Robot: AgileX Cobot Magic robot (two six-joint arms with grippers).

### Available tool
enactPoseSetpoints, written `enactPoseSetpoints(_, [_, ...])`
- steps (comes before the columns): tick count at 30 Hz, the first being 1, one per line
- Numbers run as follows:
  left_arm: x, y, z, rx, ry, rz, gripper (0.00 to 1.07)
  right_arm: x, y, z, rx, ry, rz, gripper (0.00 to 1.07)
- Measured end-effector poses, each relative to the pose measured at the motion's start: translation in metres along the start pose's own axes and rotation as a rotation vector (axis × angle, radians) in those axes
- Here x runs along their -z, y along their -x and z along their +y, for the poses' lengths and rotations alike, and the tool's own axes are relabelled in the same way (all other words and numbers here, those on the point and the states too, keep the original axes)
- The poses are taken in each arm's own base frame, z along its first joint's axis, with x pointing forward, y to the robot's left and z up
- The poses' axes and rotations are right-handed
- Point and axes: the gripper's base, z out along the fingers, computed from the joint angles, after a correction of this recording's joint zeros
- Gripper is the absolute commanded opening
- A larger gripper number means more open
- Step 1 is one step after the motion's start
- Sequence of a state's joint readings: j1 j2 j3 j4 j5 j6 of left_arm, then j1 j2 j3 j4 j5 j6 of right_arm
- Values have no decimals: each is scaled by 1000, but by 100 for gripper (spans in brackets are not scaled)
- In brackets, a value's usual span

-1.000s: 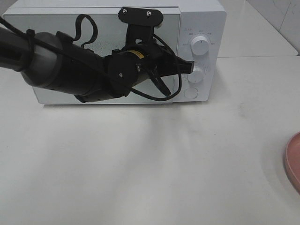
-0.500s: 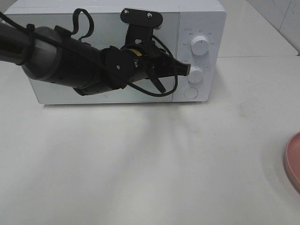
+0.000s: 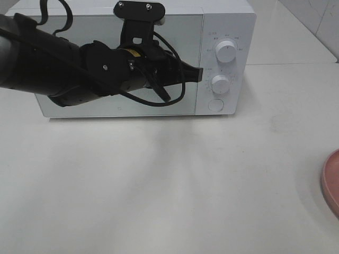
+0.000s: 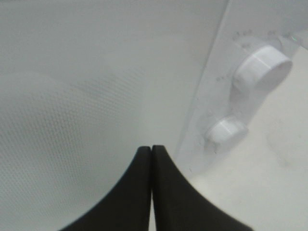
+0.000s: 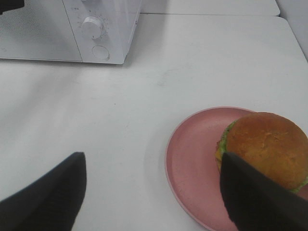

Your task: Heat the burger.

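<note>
The microwave is sitting shut at the worktop's far edge. The plate is waiting near the right edge, carrying the burger for loading (door first, probably). The left claw is hovering clenched and empty by the door's edge; the right claw is hanging released over the plate.
</note>
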State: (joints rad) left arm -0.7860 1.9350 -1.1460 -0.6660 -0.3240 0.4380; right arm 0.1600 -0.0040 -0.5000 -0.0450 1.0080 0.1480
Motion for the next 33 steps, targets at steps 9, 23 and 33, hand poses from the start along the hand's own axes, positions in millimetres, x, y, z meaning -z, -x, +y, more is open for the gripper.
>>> enactPoseSetpoints(9, [20, -19, -18, 5, -188, 335, 101, 0, 0, 0, 0, 0, 0, 75])
enactPoseSetpoints(23, [65, -10, -24, -152, -327, 581, 100, 0, 0, 0, 0, 0, 0, 75])
enactPoseSetpoints(33, [101, 3, -4, -197, -147, 726, 100, 0, 0, 0, 0, 0, 0, 75])
